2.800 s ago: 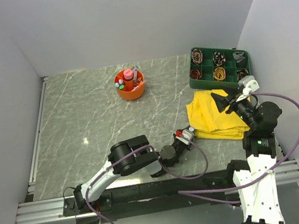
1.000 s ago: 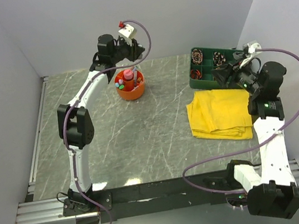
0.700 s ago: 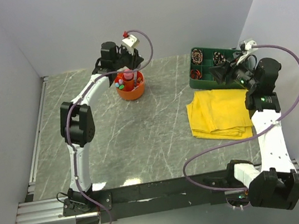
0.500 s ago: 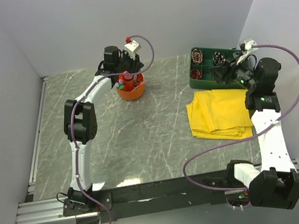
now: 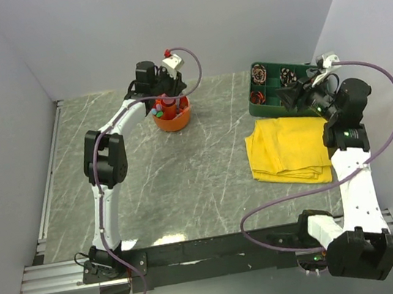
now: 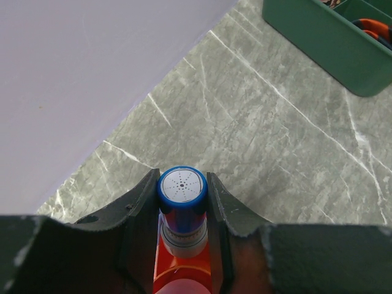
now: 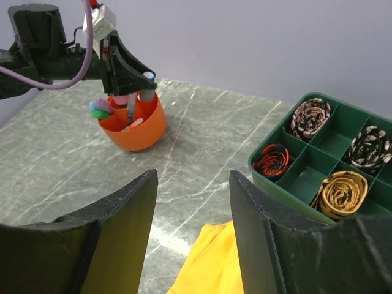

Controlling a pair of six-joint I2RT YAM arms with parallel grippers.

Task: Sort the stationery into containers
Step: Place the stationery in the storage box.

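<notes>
Over at the far side of the bench (image 5: 148, 169), the left gripper (image 6: 182, 191) is clamped on a blue-rimmed glue stick, jaws pressed to either side of its barrel, holding it upright right above the orange organiser (image 5: 172, 119). Pink and green pens (image 7: 100, 109) stand inside that organiser, and the left gripper's own fingers (image 6: 138, 211) block most of it from the wrist view. On the right, the right gripper (image 7: 193, 177) hangs with its jaws well apart and nothing between them, above the far edge of the yellow cloth (image 5: 286, 150). Just beyond sits the green tray (image 7: 269, 177), with coiled rolls (image 7: 310, 119) filling several cells. The organiser and tray are well apart.
</notes>
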